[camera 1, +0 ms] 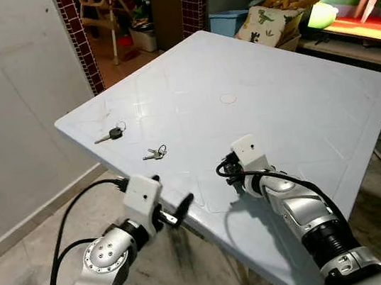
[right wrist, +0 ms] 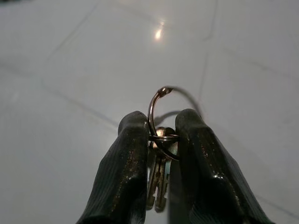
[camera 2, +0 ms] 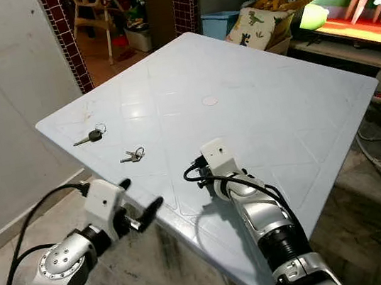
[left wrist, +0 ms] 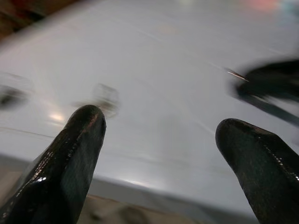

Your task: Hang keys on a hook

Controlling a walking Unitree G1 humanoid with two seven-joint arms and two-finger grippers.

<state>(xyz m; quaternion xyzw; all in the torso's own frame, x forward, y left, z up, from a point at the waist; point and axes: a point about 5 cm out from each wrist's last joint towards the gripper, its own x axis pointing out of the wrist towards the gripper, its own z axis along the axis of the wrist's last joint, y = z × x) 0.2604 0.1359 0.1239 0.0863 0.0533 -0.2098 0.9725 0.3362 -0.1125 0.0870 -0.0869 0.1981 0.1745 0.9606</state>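
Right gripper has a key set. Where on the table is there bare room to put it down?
The table is bare from its middle circle mark to the far and right edges. Crowded: the near-left corner, with the black-headed key and small keys. Right gripper grips the key ring.

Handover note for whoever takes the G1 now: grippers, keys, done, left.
Right gripper: shut on a key bunch, ring pinched between the fingers, held down at the white table top.
Left gripper: open, empty, at the table's near edge, aimed toward the two key sets lying there.
On the table: black-headed key near the left corner; small silver key set beside it, closer to the robot.
Done: one bunch picked up.
Left: no hook is visible from here, so find it and hang the held bunch; the other two sets likely follow.
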